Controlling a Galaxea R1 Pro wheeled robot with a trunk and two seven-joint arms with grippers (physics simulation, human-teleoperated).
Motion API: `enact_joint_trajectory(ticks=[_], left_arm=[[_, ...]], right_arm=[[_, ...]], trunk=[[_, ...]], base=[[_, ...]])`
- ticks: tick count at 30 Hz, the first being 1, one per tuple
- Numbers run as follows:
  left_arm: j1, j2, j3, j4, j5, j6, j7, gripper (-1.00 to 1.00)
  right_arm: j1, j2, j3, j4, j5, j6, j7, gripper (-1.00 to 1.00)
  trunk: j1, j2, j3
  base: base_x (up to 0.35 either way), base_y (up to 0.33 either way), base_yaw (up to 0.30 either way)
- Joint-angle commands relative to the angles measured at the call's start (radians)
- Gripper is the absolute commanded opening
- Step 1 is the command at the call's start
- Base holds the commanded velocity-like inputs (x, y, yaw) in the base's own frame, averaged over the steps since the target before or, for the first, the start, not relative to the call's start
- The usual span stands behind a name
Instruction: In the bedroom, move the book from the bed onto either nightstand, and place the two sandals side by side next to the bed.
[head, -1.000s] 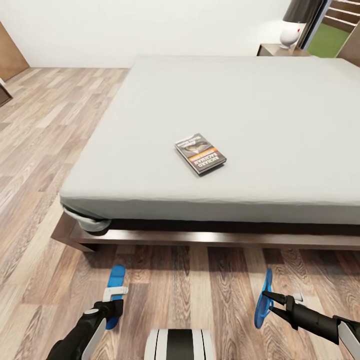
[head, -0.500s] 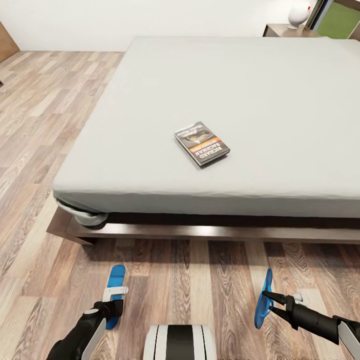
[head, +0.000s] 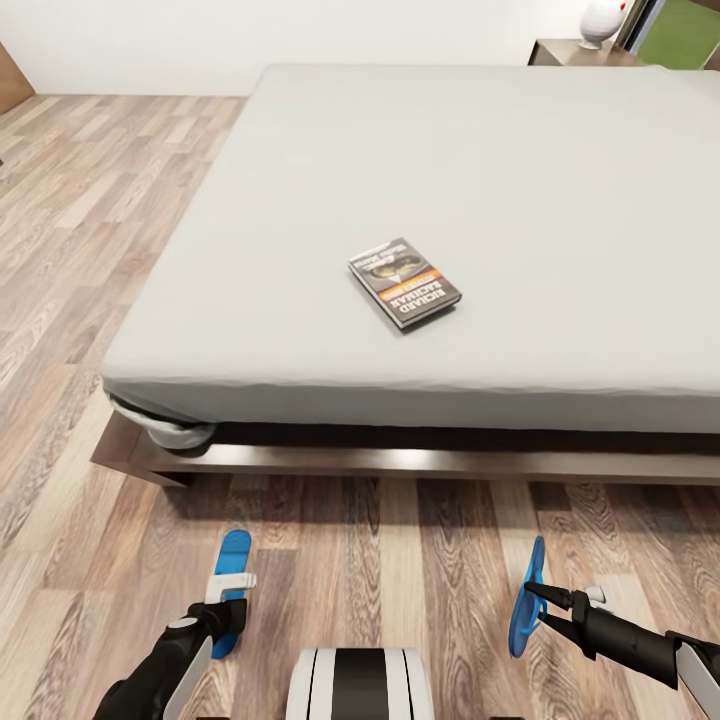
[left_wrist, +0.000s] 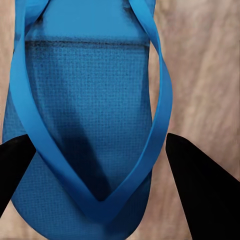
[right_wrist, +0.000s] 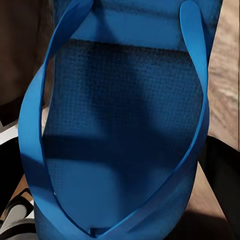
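Sandals: left gripper (head: 231, 590) jaws clamp one (head: 231, 560) lengthwise toward bed (head: 440, 200); right gripper (head: 535, 597) jaws clamp other (head: 526, 600), on edge.

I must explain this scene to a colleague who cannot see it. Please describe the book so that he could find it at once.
Start from the large bed with its pale grey mattress, which fills most of the head view. On the mattress, toward the near edge, the book lies flat and slightly turned. It is a thin dark paperback with an orange band and white lettering, and nothing else lies on the mattress.

Book (head: 404, 283) lies flat, askew, near the bed's (head: 300, 200) foot edge; two blue sandals (head: 230, 588) (head: 527, 597) held above the floor.
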Motion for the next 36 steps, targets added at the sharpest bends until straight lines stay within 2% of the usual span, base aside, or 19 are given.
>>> enact_joint_trajectory(ticks=[1,11,22,26,36], left_arm=[[0.0,0.001,-0.006,-0.002,0.01,0.004,0.008,-1.0],[0.0,0.001,-0.007,-0.002,0.01,0.004,0.008,-1.0],[0.0,0.001,-0.007,-0.002,0.01,0.004,0.008,-1.0],[0.0,0.001,-0.007,-0.002,0.009,0.004,0.009,-1.0],[0.0,0.001,-0.007,-0.002,0.008,0.004,0.009,-1.0]], right_arm=[[0.0,0.0,-0.002,0.0,-0.002,0.005,0.002,-1.0],[0.0,0.0,-0.002,0.0,-0.002,0.005,0.002,-1.0],[0.0,0.0,-0.002,0.0,-0.002,0.005,0.002,-1.0],[0.0,0.0,-0.002,0.0,-0.002,0.005,0.002,-1.0],[0.0,0.0,-0.002,-0.001,-0.002,0.005,0.002,-1.0]], trunk=[[0.0,0.0,-0.005],[0.005,-0.003,-0.043],[0.005,-0.003,-0.043],[0.007,-0.004,-0.059],[0.007,-0.004,-0.059]], base=[[0.0,0.0,0.0],[0.0,0.0,0.0],[0.0,0.0,0.0],[0.0,0.0,0.0],[0.0,0.0,0.0]])
